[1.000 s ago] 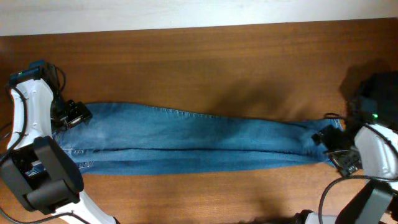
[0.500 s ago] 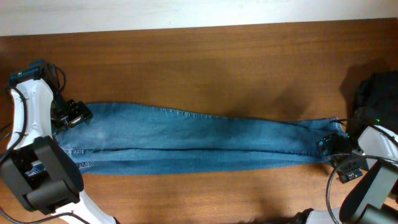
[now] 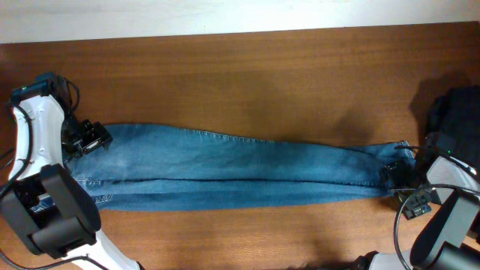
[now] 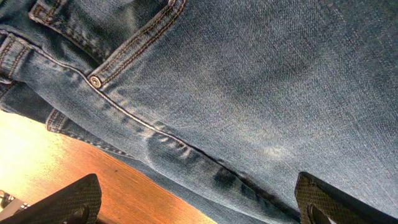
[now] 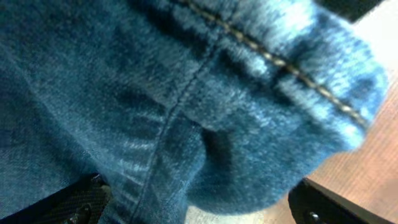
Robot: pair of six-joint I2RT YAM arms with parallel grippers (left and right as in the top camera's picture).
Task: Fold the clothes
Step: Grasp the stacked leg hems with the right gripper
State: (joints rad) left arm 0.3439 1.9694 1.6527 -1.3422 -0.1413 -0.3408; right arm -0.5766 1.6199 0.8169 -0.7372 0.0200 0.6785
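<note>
The blue denim jeans [image 3: 240,169] lie flat and stretched lengthwise across the wooden table [image 3: 262,75], waistband at the left, leg hems at the right. My left gripper [image 3: 88,139] is at the waistband end. In the left wrist view its jaws [image 4: 199,208] are open, spread wide over the jeans' [image 4: 249,81] seamed edge near a pocket rivet. My right gripper [image 3: 396,176] is at the hem end. In the right wrist view its jaws [image 5: 199,208] are open, with the stitched hem of the jeans [image 5: 186,93] bunched between them.
A dark black mass [image 3: 459,112] sits at the right edge of the table. A pale strip [image 3: 225,15] runs along the table's far edge. Bare wood shows behind and in front of the jeans.
My right arm has shifted down and turned at the hem end, and the gripper now sits closer over the hems. The left arm and the jeans have not moved.
</note>
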